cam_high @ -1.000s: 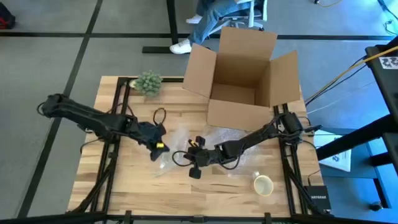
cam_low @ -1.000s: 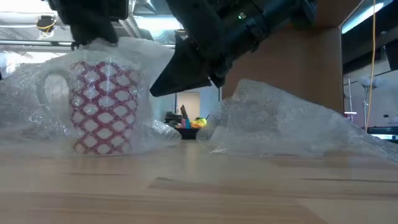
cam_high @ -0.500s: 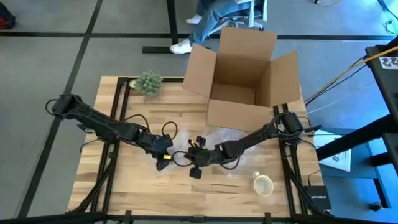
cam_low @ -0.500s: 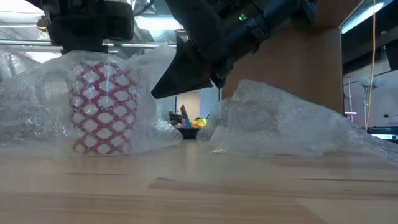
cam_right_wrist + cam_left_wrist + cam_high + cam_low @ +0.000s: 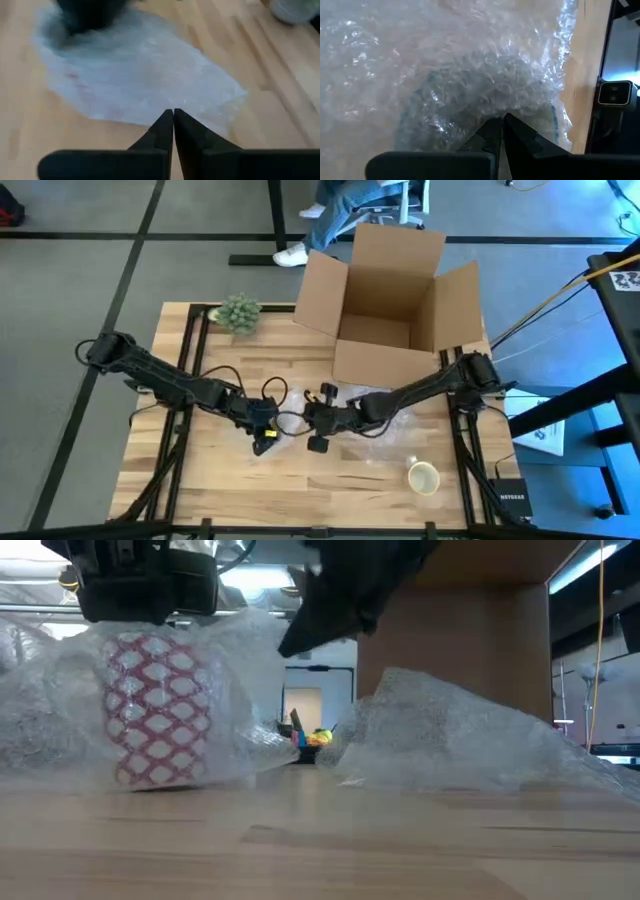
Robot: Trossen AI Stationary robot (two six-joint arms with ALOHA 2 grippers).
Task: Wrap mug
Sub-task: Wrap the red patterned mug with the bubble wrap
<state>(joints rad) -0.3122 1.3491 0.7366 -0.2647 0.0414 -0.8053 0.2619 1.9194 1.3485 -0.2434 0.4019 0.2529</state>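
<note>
Mug, red with a white lattice pattern, stands upright on the table under a sheet of bubble wrap. Left end effector sits directly above it, fingers pinching the wrap. Right end effector hovers nearby, fingers pressed together, at the edge of the same sheet.

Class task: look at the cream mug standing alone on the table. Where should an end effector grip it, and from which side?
Grip the cream mug by its rim, coming straight down from above: it stands upright with its mouth open upward and bare table around it.
</note>
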